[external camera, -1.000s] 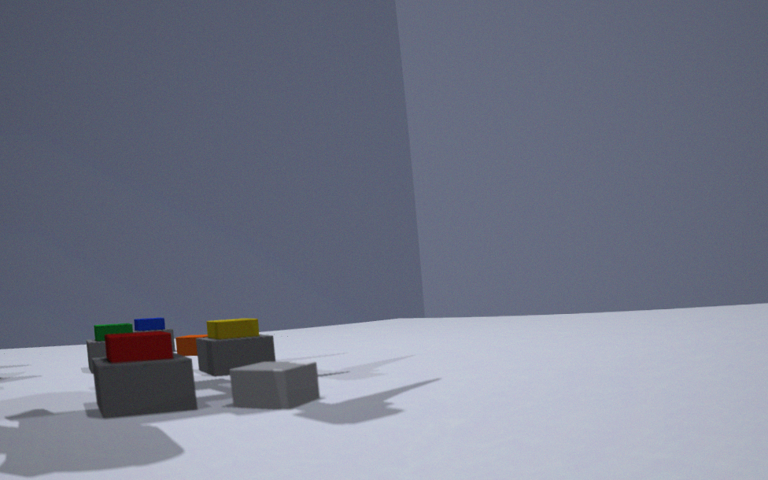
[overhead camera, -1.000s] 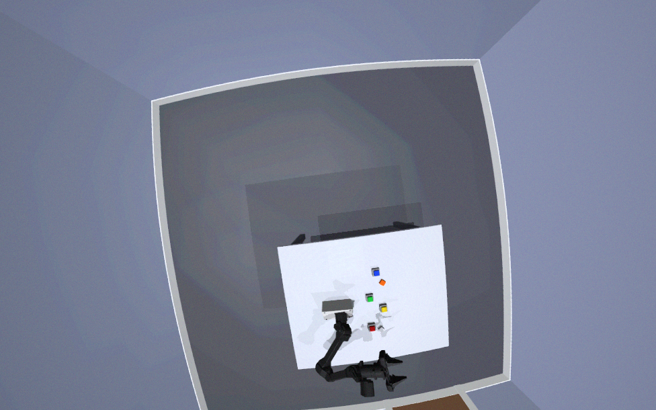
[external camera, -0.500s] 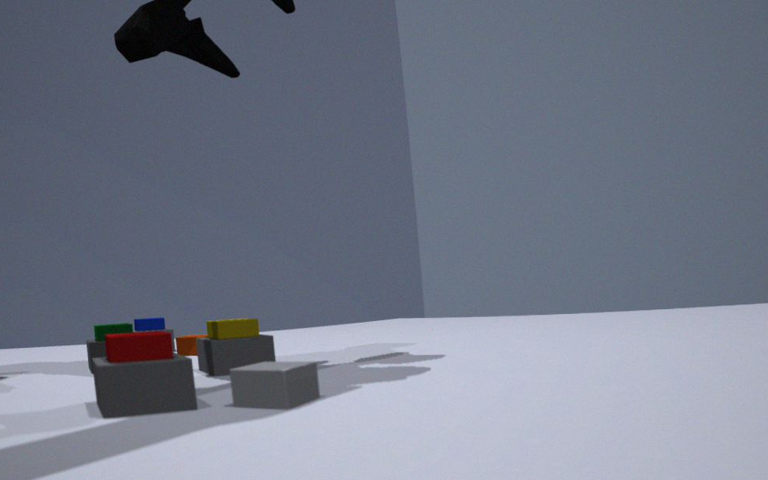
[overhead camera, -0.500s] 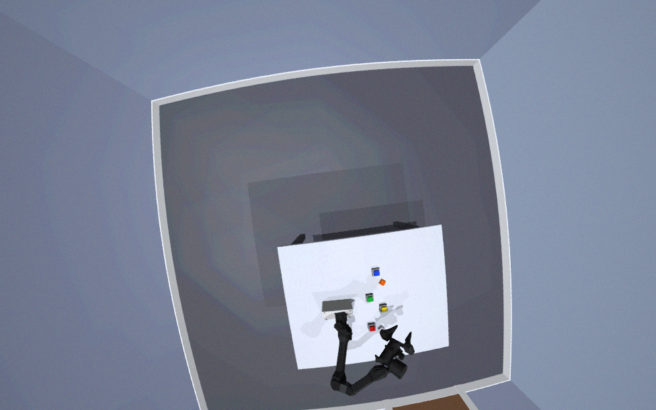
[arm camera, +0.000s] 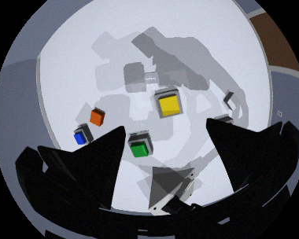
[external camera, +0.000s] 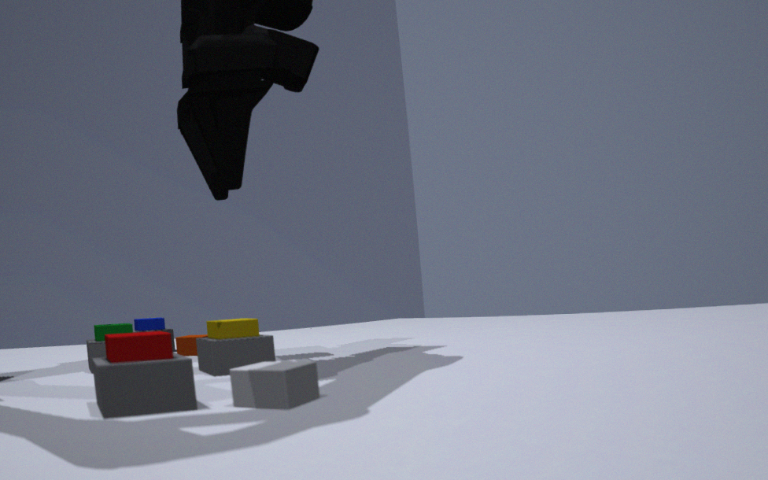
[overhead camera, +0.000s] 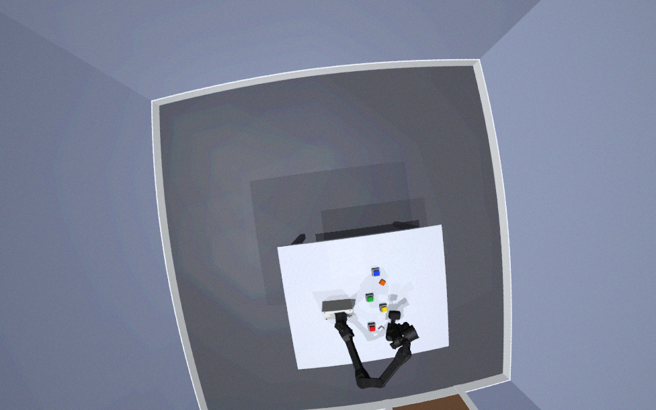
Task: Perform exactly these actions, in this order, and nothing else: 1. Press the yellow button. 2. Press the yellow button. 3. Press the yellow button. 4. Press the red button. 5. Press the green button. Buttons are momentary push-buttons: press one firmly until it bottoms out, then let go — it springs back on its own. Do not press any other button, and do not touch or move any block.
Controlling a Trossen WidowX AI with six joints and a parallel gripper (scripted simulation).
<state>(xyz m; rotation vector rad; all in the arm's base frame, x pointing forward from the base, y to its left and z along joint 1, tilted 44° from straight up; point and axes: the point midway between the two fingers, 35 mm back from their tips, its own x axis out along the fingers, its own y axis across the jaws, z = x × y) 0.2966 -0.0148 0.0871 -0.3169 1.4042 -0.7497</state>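
The yellow button (overhead camera: pixel 383 308) (external camera: pixel 232 327) (arm camera: pixel 168 105) sits on a grey base on the white table (overhead camera: pixel 422 255). The red button (overhead camera: pixel 372 326) (external camera: pixel 138 346) is nearest the front in the exterior view; the green button (overhead camera: pixel 370 298) (external camera: pixel 112 331) (arm camera: pixel 139 148) stands behind it. My gripper (overhead camera: pixel 394 314) (external camera: pixel 219 193) (arm camera: pixel 167 126) is open and empty. It hangs high above the buttons, roughly over the yellow one, touching nothing. In the wrist view the right finger hides most of the red button.
A blue button (overhead camera: pixel 376 272) (external camera: pixel 149 323) (arm camera: pixel 79 137) stands at the far end of the group. An orange block (overhead camera: pixel 382 281) (external camera: pixel 189 344) (arm camera: pixel 97 116) lies beside it. A grey block (external camera: pixel 275 383) lies next to the red and yellow buttons. The arm's base (overhead camera: pixel 338 306) stands left of the buttons.
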